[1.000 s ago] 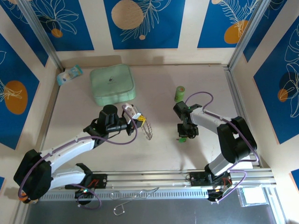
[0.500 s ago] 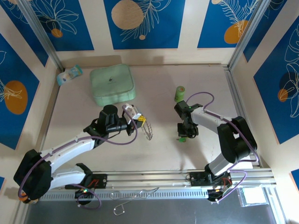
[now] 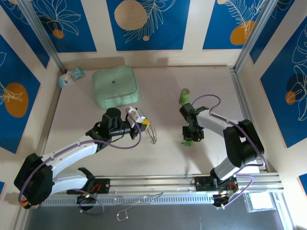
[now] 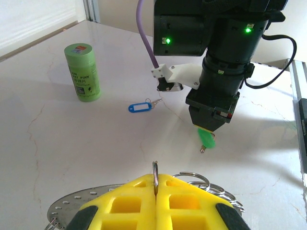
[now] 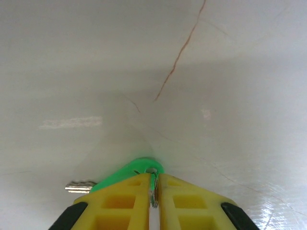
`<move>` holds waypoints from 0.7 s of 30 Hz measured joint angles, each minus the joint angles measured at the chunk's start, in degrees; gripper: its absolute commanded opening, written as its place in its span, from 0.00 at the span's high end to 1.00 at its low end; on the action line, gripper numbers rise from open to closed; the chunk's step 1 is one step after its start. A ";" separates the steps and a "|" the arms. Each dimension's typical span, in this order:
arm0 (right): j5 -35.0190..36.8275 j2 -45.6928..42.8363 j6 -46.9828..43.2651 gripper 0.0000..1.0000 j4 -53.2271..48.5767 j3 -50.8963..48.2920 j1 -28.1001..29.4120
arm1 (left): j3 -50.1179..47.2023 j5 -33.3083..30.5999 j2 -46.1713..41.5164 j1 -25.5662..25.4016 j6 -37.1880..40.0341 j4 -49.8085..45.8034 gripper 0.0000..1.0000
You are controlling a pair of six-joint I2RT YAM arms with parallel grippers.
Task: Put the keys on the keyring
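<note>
- The left end effector was clamped shut on the keyring, a wire loop pinched between its yellow fingers and held over the bench.
- The blue-headed key lay flat on the bench, near the green cylinder.
- The right end effector pointed down, still partly open around the green-headed key, whose silvery shaft stuck out sideways.
</note>
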 measured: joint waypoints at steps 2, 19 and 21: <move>-0.15 0.00 0.00 0.86 0.00 0.00 -0.04 | 0.00 0.00 0.00 0.00 0.00 -0.02 1.00; -0.15 0.02 -0.02 0.88 -0.26 0.00 -0.24 | 0.00 0.20 0.00 -0.02 0.00 -0.02 1.00; -0.15 0.04 0.00 0.87 -0.28 0.00 -0.24 | 0.00 0.22 0.00 -0.02 0.00 -0.02 1.00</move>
